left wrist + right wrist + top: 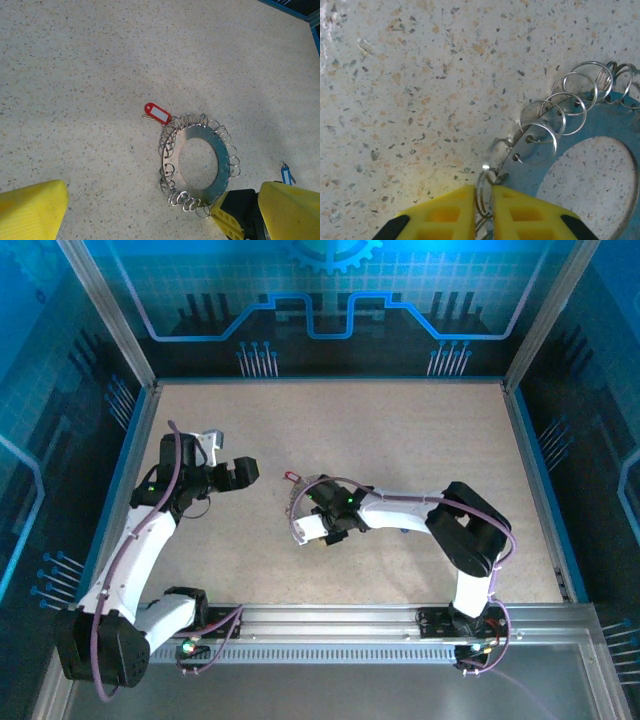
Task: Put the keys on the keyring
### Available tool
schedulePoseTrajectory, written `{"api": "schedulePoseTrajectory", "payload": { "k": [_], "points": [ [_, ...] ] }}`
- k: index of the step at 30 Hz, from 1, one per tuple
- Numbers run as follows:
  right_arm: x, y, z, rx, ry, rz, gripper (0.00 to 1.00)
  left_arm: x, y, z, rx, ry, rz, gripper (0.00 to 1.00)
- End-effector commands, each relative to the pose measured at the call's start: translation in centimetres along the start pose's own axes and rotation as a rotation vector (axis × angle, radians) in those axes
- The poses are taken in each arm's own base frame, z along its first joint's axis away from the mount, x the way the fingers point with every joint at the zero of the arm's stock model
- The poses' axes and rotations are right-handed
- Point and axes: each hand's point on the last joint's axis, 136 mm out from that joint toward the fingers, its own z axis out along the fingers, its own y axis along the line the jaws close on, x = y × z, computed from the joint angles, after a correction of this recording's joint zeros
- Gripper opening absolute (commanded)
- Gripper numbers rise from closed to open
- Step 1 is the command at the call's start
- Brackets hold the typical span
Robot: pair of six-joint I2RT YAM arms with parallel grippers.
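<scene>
**Stock on the table: one keyring, two keys, two grippers**

1. Table (400, 430): speckled beige top. Everything below sits on or over it.
2. Left gripper (243, 472): on my overhead view it hangs left of centre. Its yellow fingers (30, 210) stand wide apart, with nothing between them. The wrist camera looks down past them at the ring.
3. Right gripper (484, 202): reaches in from the right to the near side of the ring. Its yellow fingers (445, 215) are drawn almost together, pinching one small wire loop at the ring's rim.
4. Keyring (200, 132): a flat grey plate with a large round hole, lying flat near the table's middle. Small wire loops are threaded through holes all round its outer edge.
5. Red key (157, 113): a red tag with a white label, lying just beside the ring's rim on the far left. I cannot tell whether it is hooked into a loop.
6. Blue key (286, 175): lies on the bare table, apart from the ring on its right.
</scene>
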Motion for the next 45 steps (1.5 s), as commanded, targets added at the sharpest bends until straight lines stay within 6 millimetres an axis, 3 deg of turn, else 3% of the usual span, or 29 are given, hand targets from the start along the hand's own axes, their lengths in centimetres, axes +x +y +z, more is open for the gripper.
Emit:
{"api": "schedulePoseTrajectory", "payload": {
  "k": [1,10,17,20,22,28,32,38,45],
  "points": [
    [-0.6,-0.3,-1.0,0.025,-0.044,-0.009,0.12,0.1,-0.1,-0.1,0.020,-0.011,-0.020,0.99],
    [-1.4,-0.1,-2.1,0.027,-0.104,-0.019,0.06,-0.2,-1.0,-0.6,0.077,-0.076,0.034,0.99],
    [-2.9,-0.7,-4.6,0.019,-0.228,0.035,0.01,1.5,-7.3,-2.5,0.449,-0.210,0.316,0.99],
    [-3.7,-1.2,-6.1,0.029,-0.304,0.080,0.00,2.6,-8.8,-3.1,0.501,-0.255,0.434,0.99],
    [-4.0,-1.9,-7.3,0.039,-0.362,0.129,0.00,2.1,-9.6,-3.7,0.541,-0.296,0.418,0.98],
    [-5.3,-4.2,-11.9,0.084,-0.558,0.274,0.00,1.7,-11.2,-4.8,0.593,-0.329,0.508,0.76],
    [-6.0,-5.8,-15.3,0.131,-0.654,0.338,0.00,3.2,-12.0,-5.1,0.585,-0.271,0.682,0.62],
    [-7.0,-7.1,-19.1,0.152,-0.795,0.412,0.00,8.8,-14.2,-6.1,0.685,-0.195,1.086,0.53],
    [-8.2,-6.9,-20.9,0.129,-0.874,0.405,0.00,9.6,-15.4,-6.7,0.743,-0.256,1.195,0.44]
  ]
}}
